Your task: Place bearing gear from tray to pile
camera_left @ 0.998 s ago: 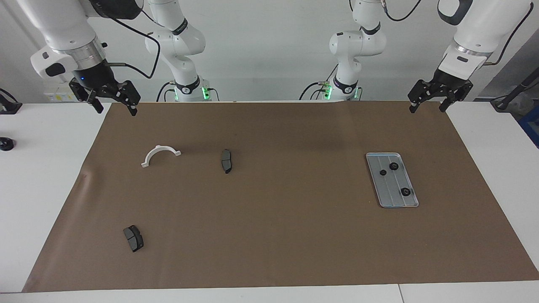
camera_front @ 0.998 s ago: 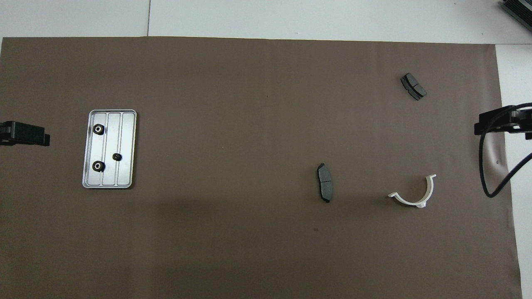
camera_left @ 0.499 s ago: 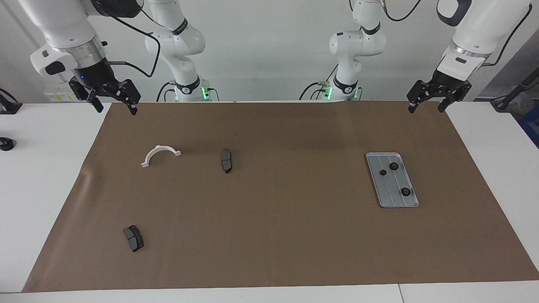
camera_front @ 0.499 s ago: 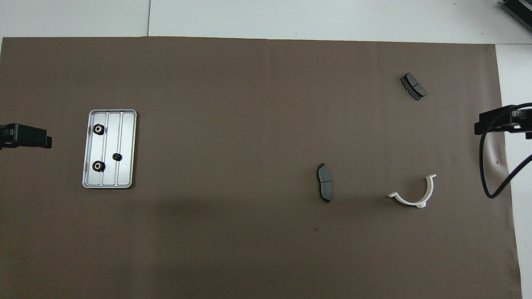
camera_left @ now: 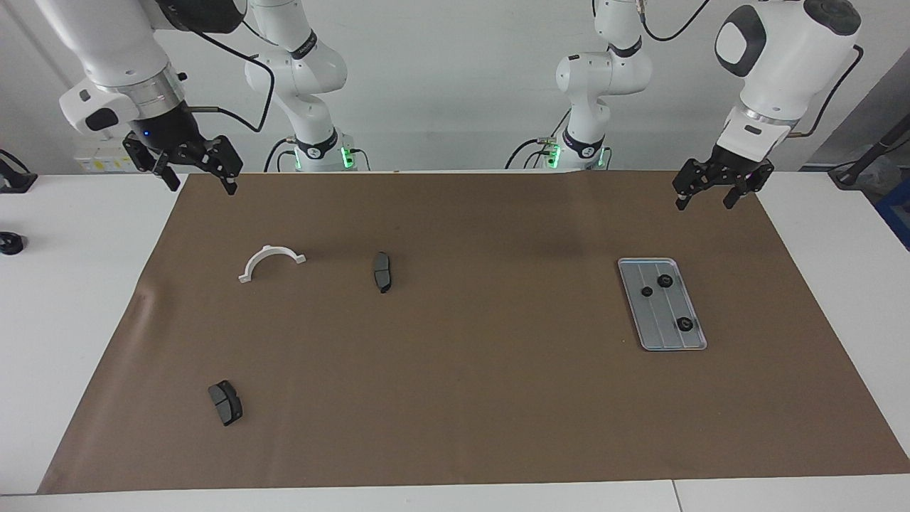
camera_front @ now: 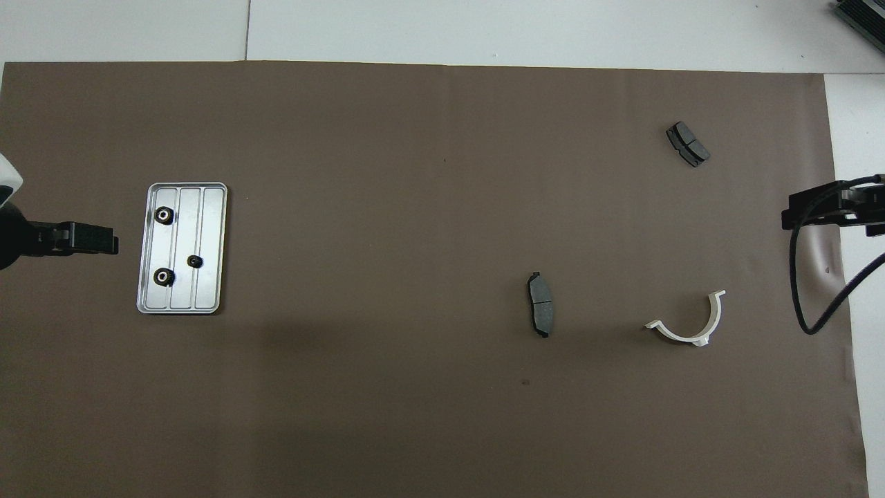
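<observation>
Tray [camera_left: 674,334] is seen flat on brown mat [camera_left: 462,398], toward the left arm's end, well inside the mat edges. Three gears are held in it: two bigger gears [camera_left: 665,281] [camera_left: 684,324] and a small gear [camera_left: 647,291], none touching, none at the rim. In the overhead view the same tray [camera_front: 207,242] is shown with bare ridged floor along its side toward the table middle.

Pile parts are scattered toward the right arm's end: white bracket [camera_left: 270,262], one pad [camera_left: 382,272] beside it toward the table middle, a second pad [camera_left: 225,402] much farther from the robots. All three are well apart. A wide bare stretch of mat is left between tray and pile.

Left gripper [camera_left: 704,193] is held in the air over the mat at its own end, jaws wide, nothing held; tray is well apart from it. In the overhead view it [camera_front: 93,238] is seen just beside the tray's outer rim.

Right gripper [camera_left: 200,176] is held over the mat edge at its own end, jaws wide, empty, waiting
</observation>
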